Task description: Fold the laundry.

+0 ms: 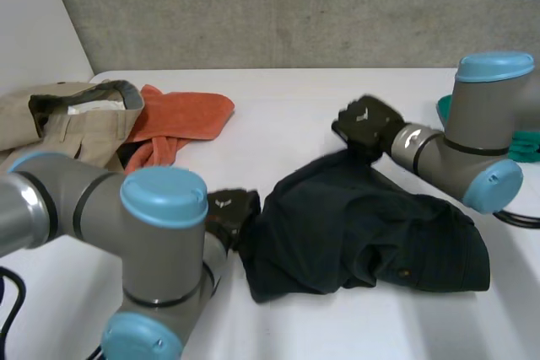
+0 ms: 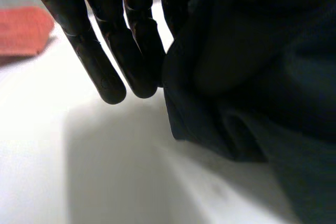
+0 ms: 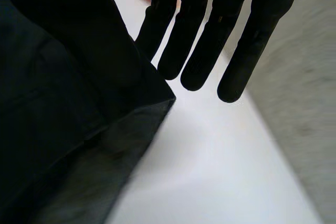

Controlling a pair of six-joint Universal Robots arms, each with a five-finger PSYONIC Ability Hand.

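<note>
dark garment (image 1: 363, 225) | between left robot hand (image 1: 229, 211), right robot hand (image 1: 367, 124)

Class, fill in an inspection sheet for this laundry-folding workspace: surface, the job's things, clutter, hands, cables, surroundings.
Surface: white table, laundry lying on it.
Job's things: dark garment, crumpled, in the middle; beige garment and orange cloth heaped at the far left.
Clutter: green item, partly hidden behind the right arm; cannot tell what it is.
Hands: left hand at the dark garment's left edge; right hand at its far corner; both are gripping it.
Cables: nothing seen on the garments.
Surroundings: grey concrete wall behind the table.
</note>
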